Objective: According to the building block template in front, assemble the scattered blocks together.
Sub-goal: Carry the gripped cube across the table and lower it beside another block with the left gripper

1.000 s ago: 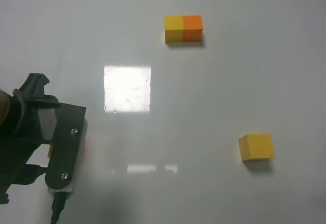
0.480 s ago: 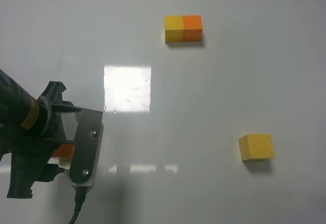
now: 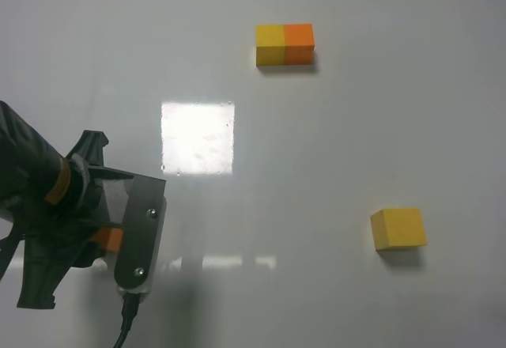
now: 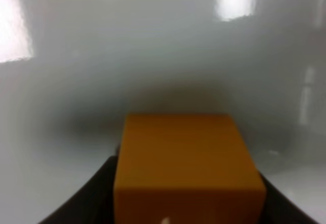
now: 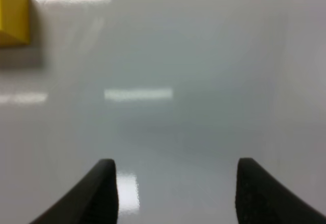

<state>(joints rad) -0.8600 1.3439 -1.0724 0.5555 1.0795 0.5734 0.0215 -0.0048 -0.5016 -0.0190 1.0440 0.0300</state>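
Observation:
The building block template (image 3: 285, 44), a yellow half joined to an orange half, lies at the far middle of the white table. One of the scattered blocks, the yellow cube (image 3: 398, 228), sits alone at the near right; the right wrist view catches it at the edge (image 5: 12, 15). The orange cube (image 3: 111, 240) is at the near left, mostly covered by my left gripper (image 3: 101, 245). In the left wrist view the orange cube (image 4: 186, 163) fills the gap between the dark fingers, so my left gripper (image 4: 186, 196) is shut on it. My right gripper (image 5: 175, 193) is open over bare table, outside the high view.
The glossy white table (image 3: 332, 142) carries a bright square reflection (image 3: 198, 138) left of centre. The left arm's black body and cable (image 3: 47, 221) cover the near left corner.
The left arm has moved right and a little farther in over the orange cube, and its jaws have closed on the cube. The template and the yellow cube have not moved.

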